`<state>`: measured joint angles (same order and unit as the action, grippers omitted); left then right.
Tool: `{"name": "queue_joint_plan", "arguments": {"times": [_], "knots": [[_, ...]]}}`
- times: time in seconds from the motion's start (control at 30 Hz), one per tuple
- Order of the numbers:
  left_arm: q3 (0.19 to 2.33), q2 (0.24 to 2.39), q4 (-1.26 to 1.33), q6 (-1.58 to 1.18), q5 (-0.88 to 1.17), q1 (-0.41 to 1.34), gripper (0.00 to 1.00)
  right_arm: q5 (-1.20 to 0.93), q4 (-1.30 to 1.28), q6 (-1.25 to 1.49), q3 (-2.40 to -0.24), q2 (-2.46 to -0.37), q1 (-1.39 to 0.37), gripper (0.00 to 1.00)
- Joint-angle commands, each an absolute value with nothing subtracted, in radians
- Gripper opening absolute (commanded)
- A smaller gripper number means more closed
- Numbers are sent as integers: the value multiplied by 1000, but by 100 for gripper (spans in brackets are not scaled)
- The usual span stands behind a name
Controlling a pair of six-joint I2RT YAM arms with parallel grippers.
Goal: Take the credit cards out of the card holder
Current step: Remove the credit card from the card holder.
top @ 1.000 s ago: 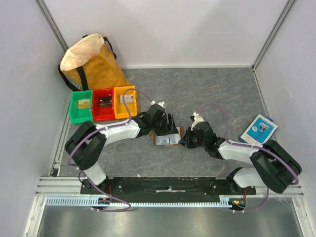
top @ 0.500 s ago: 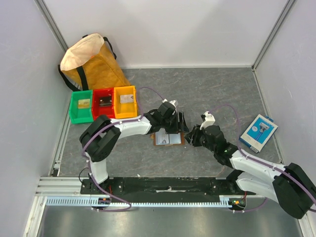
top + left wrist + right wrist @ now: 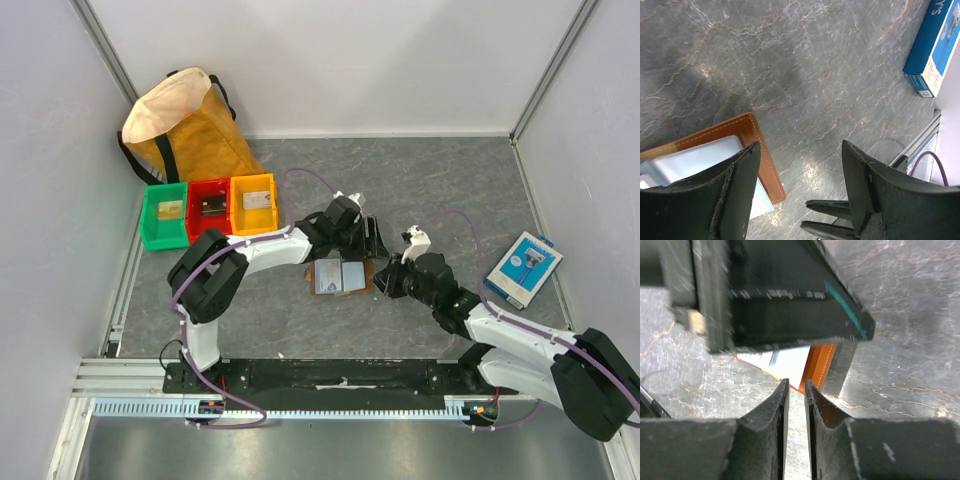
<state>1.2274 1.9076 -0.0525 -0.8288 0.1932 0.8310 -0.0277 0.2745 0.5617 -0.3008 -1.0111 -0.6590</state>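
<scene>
Top: wallet lies open on the bench. Left pincer is over its far right corner and right pincer is at its right edge. Bins and bag sit off left, blue packet off right.
Left wrist: left pincer is spread above the wallet corner.
Right wrist: right pincer is nearly pressed together, nothing in it. Left arm blocks most of the wallet.

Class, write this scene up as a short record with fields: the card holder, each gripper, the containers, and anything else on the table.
card holder: lying open, pale inside facing up
left gripper: open, nothing between the fingers, one finger over the holder's corner
right gripper: fingers almost together, nothing seen between them, close to the holder's right edge
containers: green bin, red bin, yellow bin in a row, each holding something small and flat
other: blue-and-white packet at right; tan bag at back left
</scene>
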Motion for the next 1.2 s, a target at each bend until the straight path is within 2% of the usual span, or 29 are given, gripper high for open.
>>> {"name": "queue_joint_plan", "arguments": {"times": [0.0, 0.33, 0.37, 0.47, 0.77, 1.17], "knots": [[1241, 1793, -75, -792, 150, 789, 72, -127, 342, 540, -367, -1077, -661, 24], [1039, 1546, -178, -698, 22, 697, 69, -262, 443, 571, -500, -1301, -664, 23], [1017, 1523, -184, -695, 26, 690, 67, -267, 452, 580, -512, -1324, -663, 23], [962, 1494, -183, -701, 74, 676, 54, -258, 476, 609, -538, -1385, -663, 22], [876, 1523, -141, -723, 153, 676, 45, -274, 537, 678, -568, -1561, -647, 21], [821, 1629, -150, -704, 118, 676, 41, -376, 712, 775, -519, -1704, -609, 22]]}}
